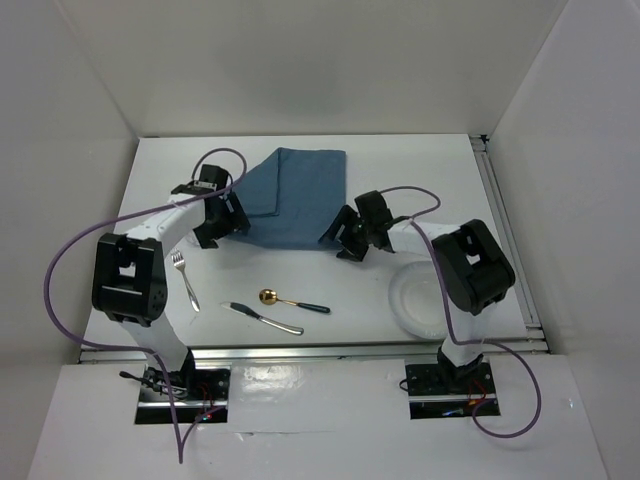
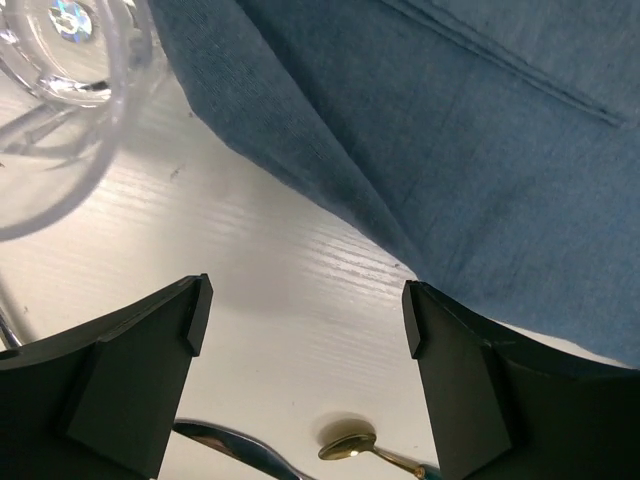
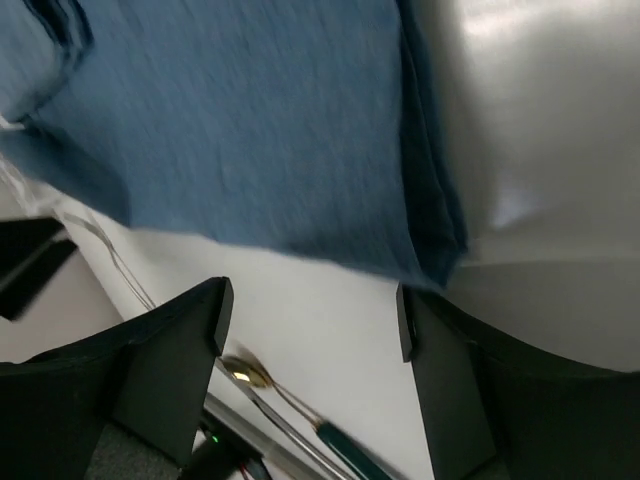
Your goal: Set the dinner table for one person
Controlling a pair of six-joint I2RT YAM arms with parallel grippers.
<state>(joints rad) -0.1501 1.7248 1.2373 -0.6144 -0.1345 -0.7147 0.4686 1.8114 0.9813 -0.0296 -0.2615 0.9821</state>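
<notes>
The dinner table [image 1: 400, 170] is a white top with a blue cloth placemat [image 1: 295, 195] lying at its back middle. My left gripper [image 1: 222, 222] hovers at the cloth's left edge, open, with bare table between its fingers [image 2: 190, 310]. Over the cloth's right front corner, my right gripper [image 1: 347, 240] is open and holds nothing. The left wrist view shows the placemat [image 2: 450, 150] to the right of my left gripper [image 2: 305, 315]. In the right wrist view the placemat [image 3: 250, 130] fills the space above my right gripper [image 3: 312, 320].
A fork [image 1: 185, 280] lies front left. A knife [image 1: 265, 318] and a gold spoon with a green handle [image 1: 290, 300] lie front centre. A white plate [image 1: 425, 298] sits front right, under the right arm. A clear glass [image 2: 60, 50] stands left of the cloth. A metal rail [image 1: 320, 350] edges the near side.
</notes>
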